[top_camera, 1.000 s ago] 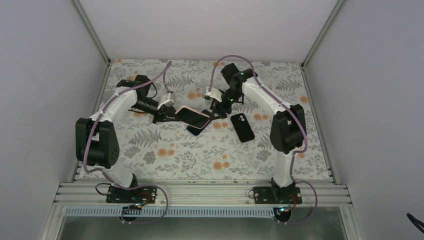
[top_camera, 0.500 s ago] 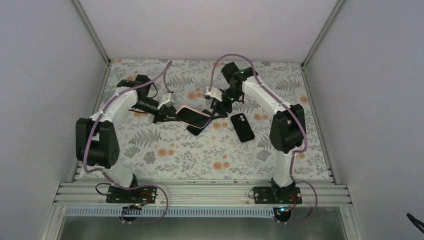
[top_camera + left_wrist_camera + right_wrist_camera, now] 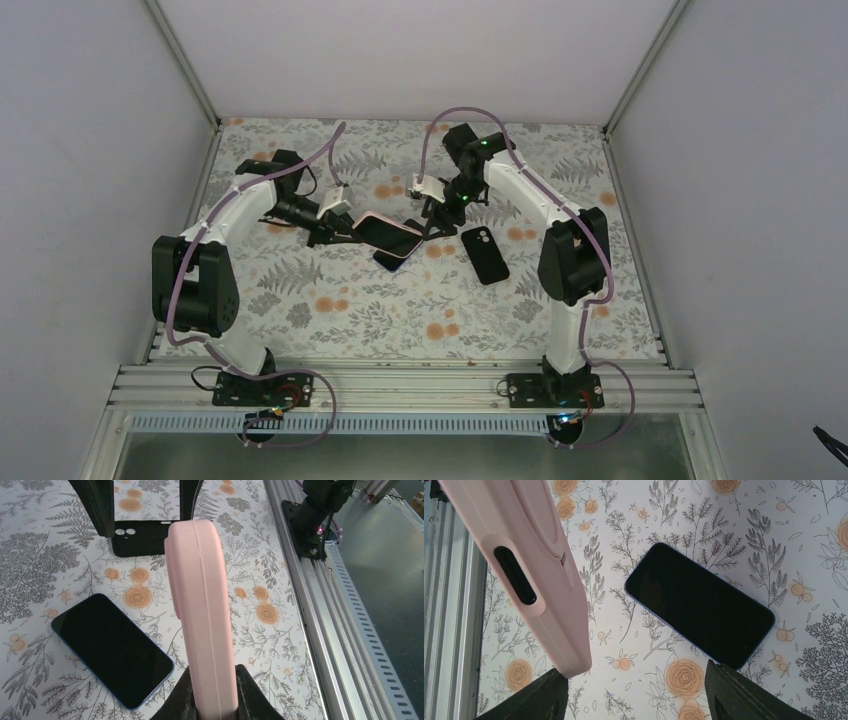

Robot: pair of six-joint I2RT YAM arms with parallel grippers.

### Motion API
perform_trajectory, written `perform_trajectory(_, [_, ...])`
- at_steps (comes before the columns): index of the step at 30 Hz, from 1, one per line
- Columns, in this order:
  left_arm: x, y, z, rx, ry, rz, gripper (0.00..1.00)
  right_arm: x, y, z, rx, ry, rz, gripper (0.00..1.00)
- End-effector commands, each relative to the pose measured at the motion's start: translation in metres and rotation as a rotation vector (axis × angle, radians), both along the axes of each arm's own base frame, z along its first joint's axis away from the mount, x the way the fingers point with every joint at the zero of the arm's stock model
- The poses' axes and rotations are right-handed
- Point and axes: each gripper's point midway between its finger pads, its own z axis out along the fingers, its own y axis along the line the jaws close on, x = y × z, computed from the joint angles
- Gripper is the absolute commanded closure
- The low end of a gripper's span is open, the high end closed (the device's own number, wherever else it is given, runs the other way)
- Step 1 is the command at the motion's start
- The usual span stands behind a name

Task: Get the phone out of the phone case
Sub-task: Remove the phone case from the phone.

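Flowered cloth [image 3: 330, 300] covers the table, with plain white walls around it. My left gripper [image 3: 215, 695] is clamped on one end of the pink phone case [image 3: 200, 605], holding it up off the cloth. The case's long axis runs from those fingers straight toward my right gripper [image 3: 641, 692]. That gripper's fingers stand wide apart just beyond the free end, gripping nothing. From overhead the case's face looks dark, so I judge the phone [image 3: 388, 236] still sits inside. A blue-edged phone [image 3: 699, 605] lies flat beneath, and a black case [image 3: 485, 255] lies nearby. No brand or writing is readable.
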Motion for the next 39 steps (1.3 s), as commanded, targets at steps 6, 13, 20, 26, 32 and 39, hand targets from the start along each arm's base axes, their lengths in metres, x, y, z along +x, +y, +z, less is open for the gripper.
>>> perform_trajectory(6, [-0.032, -0.016, 0.020, -0.092, 0.097, -0.077, 0.98, 0.048, -0.003, 0.014, 0.049, -0.168, -0.027, 0.28])
perform_trajectory(13, [-0.032, -0.016, 0.023, -0.096, 0.092, -0.076, 0.98, 0.057, -0.005, 0.015, 0.047, -0.198, -0.047, 0.29])
perform_trajectory(20, [-0.030, -0.016, 0.021, -0.085, 0.089, -0.068, 0.98, 0.039, -0.004, 0.024, 0.074, -0.148, -0.004, 0.32])
perform_trajectory(26, [-0.022, -0.014, 0.017, -0.059, 0.064, -0.034, 0.98, -0.031, -0.008, 0.018, 0.057, -0.053, 0.083, 0.35])
perform_trajectory(32, [-0.022, -0.014, 0.018, -0.058, 0.062, -0.032, 0.98, -0.062, -0.006, 0.022, 0.111, -0.008, 0.079, 0.35])
perform_trajectory(39, [-0.021, -0.013, 0.018, -0.055, 0.058, -0.025, 0.98, -0.079, 0.002, 0.017, 0.128, 0.028, 0.096, 0.37])
